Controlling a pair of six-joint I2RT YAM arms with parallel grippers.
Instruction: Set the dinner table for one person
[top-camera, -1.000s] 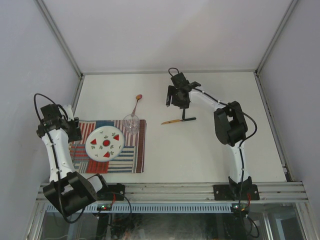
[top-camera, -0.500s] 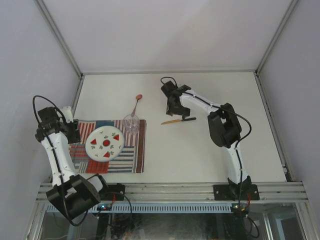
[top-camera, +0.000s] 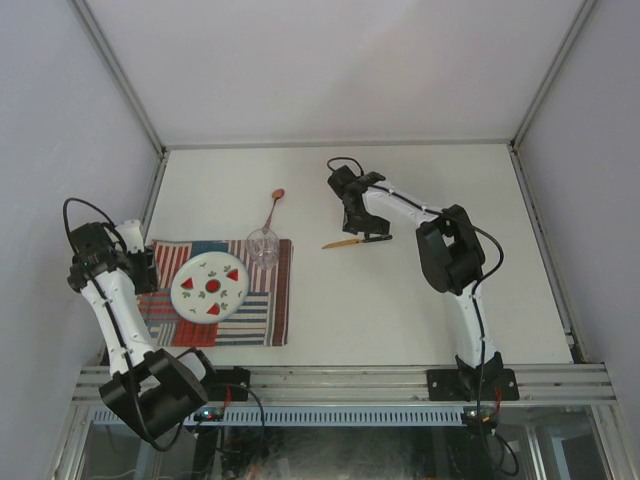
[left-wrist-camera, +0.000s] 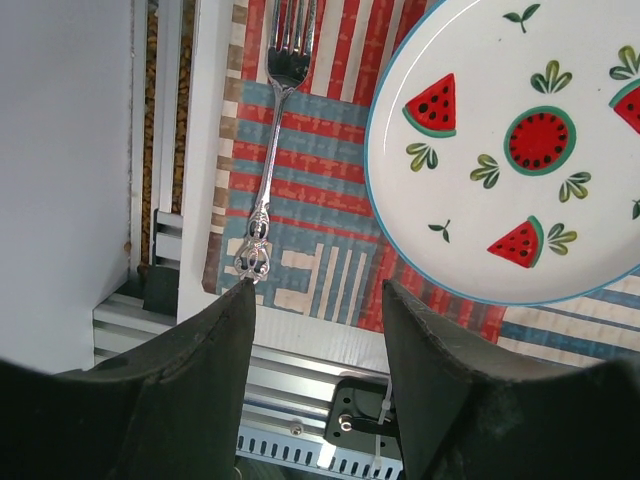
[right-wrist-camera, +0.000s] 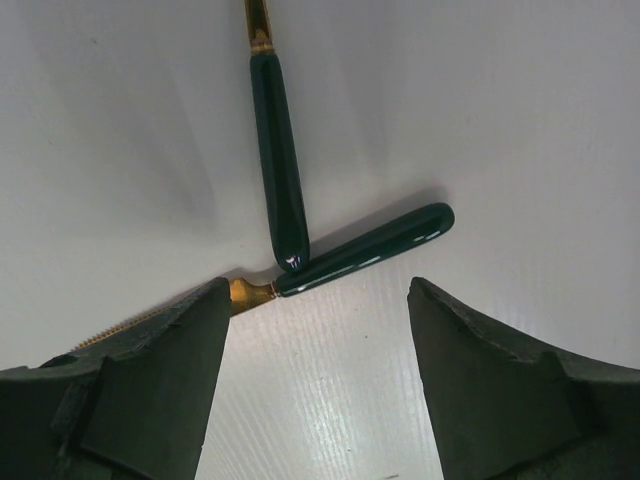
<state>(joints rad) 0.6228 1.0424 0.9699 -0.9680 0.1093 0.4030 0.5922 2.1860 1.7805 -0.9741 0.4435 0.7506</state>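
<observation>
On the dinner table (top-camera: 400, 310) lies a striped placemat (top-camera: 265, 310) bearing a watermelon plate (top-camera: 210, 287) and a clear glass (top-camera: 262, 247). In the left wrist view a silver fork (left-wrist-camera: 268, 150) lies on the placemat (left-wrist-camera: 310, 240) left of the plate (left-wrist-camera: 540, 200). My left gripper (left-wrist-camera: 318, 300) hangs open above the mat's left edge, holding nothing. A gold-bladed knife (top-camera: 355, 241) with a dark green handle (right-wrist-camera: 365, 250) lies mid-table, touching a second green-handled utensil (right-wrist-camera: 277, 150). My right gripper (right-wrist-camera: 320, 300) (top-camera: 358, 222) hovers open just over them, empty.
A spoon (top-camera: 274, 205) lies on the bare table behind the glass. Aluminium rails (top-camera: 350, 378) edge the table's near side, and a rail (left-wrist-camera: 165, 150) shows left of the placemat. Grey walls close in on the left, the right and the back.
My right gripper has swung right and lowered toward the knife handles. The left arm has drawn back slightly to the left. Nothing on the table has moved.
</observation>
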